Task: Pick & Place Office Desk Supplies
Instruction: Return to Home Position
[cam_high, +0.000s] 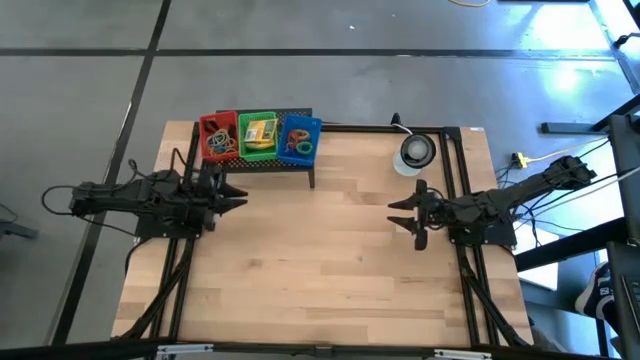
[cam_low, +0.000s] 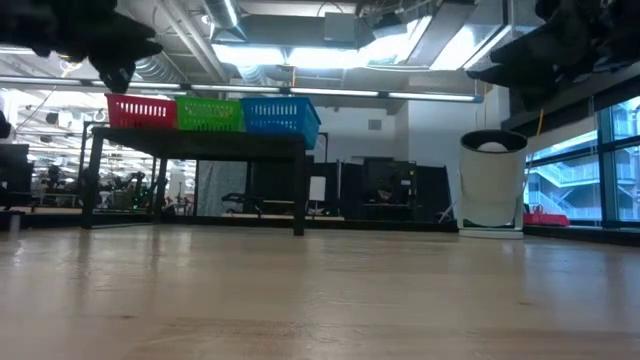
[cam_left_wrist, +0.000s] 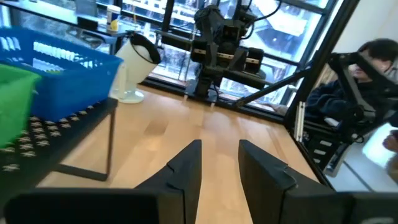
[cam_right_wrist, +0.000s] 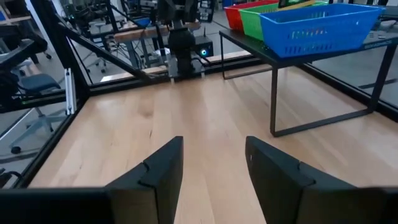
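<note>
I see office supplies (cam_high: 222, 143) in the red basket (cam_high: 204, 130), green basket (cam_high: 258, 117) and blue basket (cam_high: 315, 134) on the shelf (cam_high: 270, 165) at the bench's (cam_high: 320, 280) eleven o'clock. My left hand (cam_high: 238, 200) hovers at nine, right hand (cam_high: 402, 215) at three, both parted, empty.

The bench (cam_high: 330, 270) is pale wood in joined strips, smooth with a soft sheen. The red basket (cam_high: 218, 137), green basket (cam_high: 258, 135) and blue basket (cam_high: 299, 137) are bright plastic mesh. The shelf (cam_left_wrist: 53, 138) under them is matt black metal with a perforated top. The left tool (cam_left_wrist: 219, 152) and right tool (cam_right_wrist: 214, 149) have matt black fingers. The round white container (cam_low: 492, 185) looks smooth.
</note>
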